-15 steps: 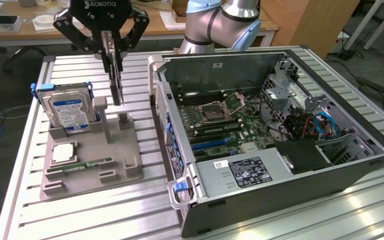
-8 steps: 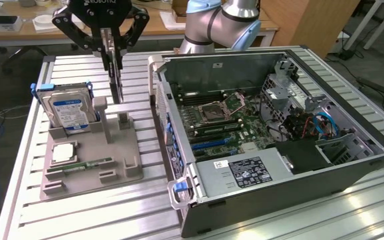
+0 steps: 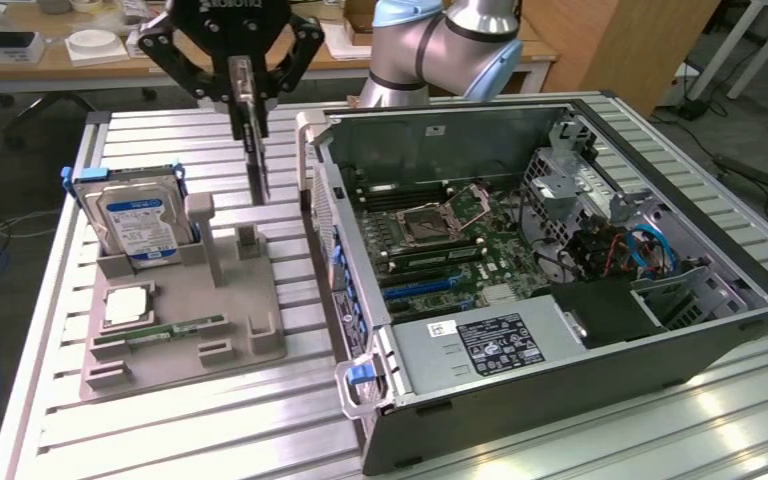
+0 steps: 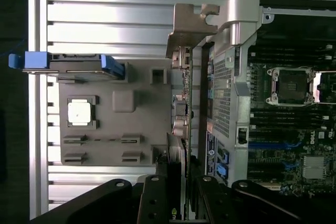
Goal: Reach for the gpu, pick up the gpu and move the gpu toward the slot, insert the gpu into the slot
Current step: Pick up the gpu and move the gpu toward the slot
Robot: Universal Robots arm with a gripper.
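My gripper (image 3: 248,108) is shut on the gpu (image 3: 259,165), a thin dark card seen edge-on that hangs upright from the fingers. Its lower end is high above the gap between the grey holder (image 3: 184,345) on the exterior view's left and the open computer case (image 3: 704,340). In the wrist view the gpu (image 4: 179,114) runs out from between the black fingers (image 4: 155,198), with its silver bracket (image 4: 190,24) at the far end, next to the case wall. A long narrow slot (image 3: 418,284) lies on the green motherboard inside the case, also visible as the blue slot (image 4: 269,144) in the wrist view.
The grey holder carries a silver drive with a blue-white label (image 3: 144,225), a square chip (image 3: 128,305) and a green memory stick (image 3: 177,328). Inside the case are the processor socket (image 3: 431,215), cables (image 3: 624,250) and a power supply (image 3: 491,345). The case's perforated side wall (image 3: 315,190) stands close to the card.
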